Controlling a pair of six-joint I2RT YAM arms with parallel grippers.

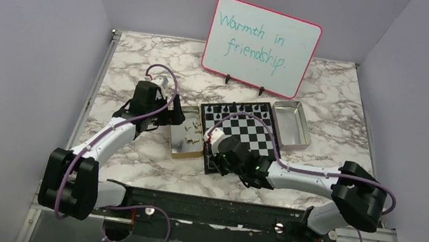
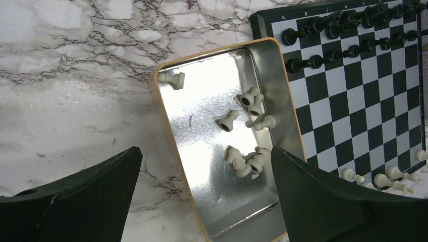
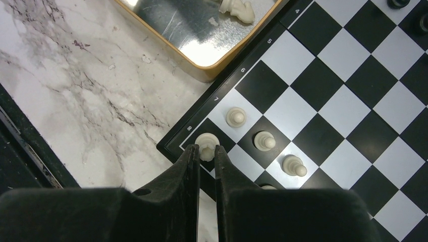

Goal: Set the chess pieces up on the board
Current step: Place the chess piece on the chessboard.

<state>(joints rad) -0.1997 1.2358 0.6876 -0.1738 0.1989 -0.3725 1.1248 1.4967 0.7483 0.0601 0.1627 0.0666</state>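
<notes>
The board (image 1: 253,134) lies mid-table, with black chess pieces (image 2: 348,31) in its far rows. My right gripper (image 3: 204,149) is shut on a cream piece (image 3: 207,140) standing on the board's near left corner square. Three cream pawns (image 3: 264,141) stand in a diagonal line beside it. Several more cream pieces (image 2: 248,161) lie loose in the tan box (image 2: 154,85) left of the board. Above that box hovers my left gripper (image 2: 206,151), open and holding nothing, its fingers (image 2: 91,191) by the box's far left part.
A silver metal tray (image 1: 291,125) sits at the board's right edge. A pink-framed whiteboard (image 1: 261,46) stands behind the board. Marble tabletop (image 1: 143,65) stretches to the left and far side. A black rail (image 1: 211,210) runs along the near edge.
</notes>
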